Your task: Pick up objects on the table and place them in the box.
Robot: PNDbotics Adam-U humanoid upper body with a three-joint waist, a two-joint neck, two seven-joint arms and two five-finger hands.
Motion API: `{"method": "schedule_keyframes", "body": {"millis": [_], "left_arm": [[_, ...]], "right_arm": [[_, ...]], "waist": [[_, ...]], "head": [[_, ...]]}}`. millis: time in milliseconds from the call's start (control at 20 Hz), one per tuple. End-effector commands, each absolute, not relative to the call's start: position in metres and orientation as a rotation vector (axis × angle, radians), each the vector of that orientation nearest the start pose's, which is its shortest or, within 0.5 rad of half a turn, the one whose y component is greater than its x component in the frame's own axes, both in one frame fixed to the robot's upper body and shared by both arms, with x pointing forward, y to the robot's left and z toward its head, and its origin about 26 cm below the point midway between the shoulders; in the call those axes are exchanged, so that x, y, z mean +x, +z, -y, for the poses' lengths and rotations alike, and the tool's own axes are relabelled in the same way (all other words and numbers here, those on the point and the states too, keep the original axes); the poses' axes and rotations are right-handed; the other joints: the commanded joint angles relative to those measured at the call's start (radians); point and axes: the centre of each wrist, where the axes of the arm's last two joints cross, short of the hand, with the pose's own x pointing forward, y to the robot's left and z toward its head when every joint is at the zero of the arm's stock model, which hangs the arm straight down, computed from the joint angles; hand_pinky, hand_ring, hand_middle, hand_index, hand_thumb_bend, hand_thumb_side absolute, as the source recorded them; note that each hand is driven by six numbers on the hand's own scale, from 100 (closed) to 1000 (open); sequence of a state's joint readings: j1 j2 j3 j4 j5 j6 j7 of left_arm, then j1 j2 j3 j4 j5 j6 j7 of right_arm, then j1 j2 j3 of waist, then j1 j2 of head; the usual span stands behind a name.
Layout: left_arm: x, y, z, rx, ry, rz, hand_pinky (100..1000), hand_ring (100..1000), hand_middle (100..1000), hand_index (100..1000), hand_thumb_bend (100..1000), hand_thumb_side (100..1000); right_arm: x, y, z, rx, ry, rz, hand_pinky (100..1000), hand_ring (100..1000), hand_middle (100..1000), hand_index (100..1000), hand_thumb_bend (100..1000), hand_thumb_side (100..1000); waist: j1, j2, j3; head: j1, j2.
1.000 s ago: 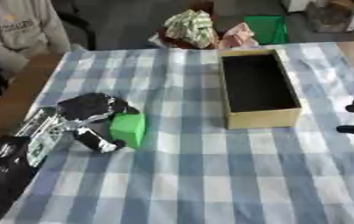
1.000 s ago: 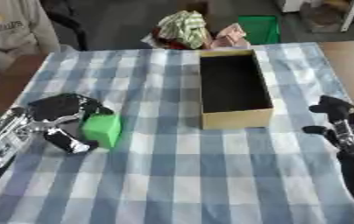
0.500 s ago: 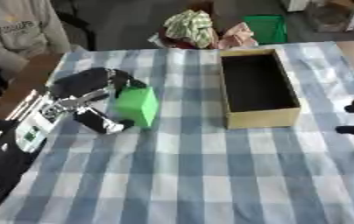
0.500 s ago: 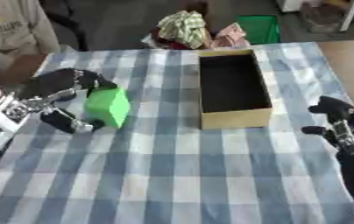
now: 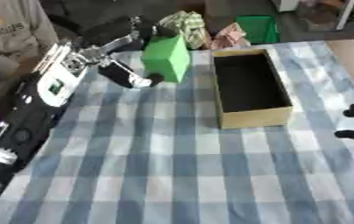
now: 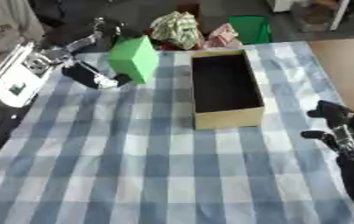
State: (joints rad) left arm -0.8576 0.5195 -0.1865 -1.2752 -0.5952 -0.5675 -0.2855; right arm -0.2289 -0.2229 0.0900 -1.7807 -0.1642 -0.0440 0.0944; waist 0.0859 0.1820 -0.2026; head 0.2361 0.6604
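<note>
Box mouth: the box (image 5: 250, 83) stands open upward, its dark inside bare, nothing above it.
Left approach: the left hand (image 5: 117, 52) holds the green block (image 5: 167, 58) aloft just left of the box's far end.
Far edge: a crumpled wrapper (image 6: 177, 28), a pink packet (image 6: 221, 35) and a green bin (image 6: 253, 28) crowd behind the box.
Right side: the right hand (image 6: 335, 126) rests near the table's (image 5: 172, 166) right edge, apart from the box.
Near cloth: bare checked cloth in front.

Left arm (image 5: 54, 83) white-and-black; black hands (image 6: 335, 120), apparently silver-jointed.
</note>
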Motion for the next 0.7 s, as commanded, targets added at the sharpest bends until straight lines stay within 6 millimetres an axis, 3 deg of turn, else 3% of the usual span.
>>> {"method": "schedule_keyframes", "body": {"millis": [50,350,700], "left_arm": [[0.451,0.249,-0.254,-0.868,2.078,-2.65,648,461,339,803,100,242],[0.47,0.238,-0.23,-0.891,2.073,-2.564,667,499,417,811,100,252],[0.48,0.215,-0.222,-0.958,2.108,-2.482,694,611,619,827,100,279]], "right_arm": [[0.319,0.121,0.232,0.226,0.337,2.024,645,1000,678,822,100,631],[0.321,0.126,0.222,0.278,0.381,2.028,645,1000,678,822,100,634],[0.323,0.131,0.215,0.319,0.409,2.036,646,1000,678,822,100,640]], "waist": [[0.0,-0.011,-0.014],[0.011,-0.002,-0.069],[0.023,0.008,-0.114]], "head": [[0.016,-0.022],[0.05,-0.038],[0.07,-0.059]]}}
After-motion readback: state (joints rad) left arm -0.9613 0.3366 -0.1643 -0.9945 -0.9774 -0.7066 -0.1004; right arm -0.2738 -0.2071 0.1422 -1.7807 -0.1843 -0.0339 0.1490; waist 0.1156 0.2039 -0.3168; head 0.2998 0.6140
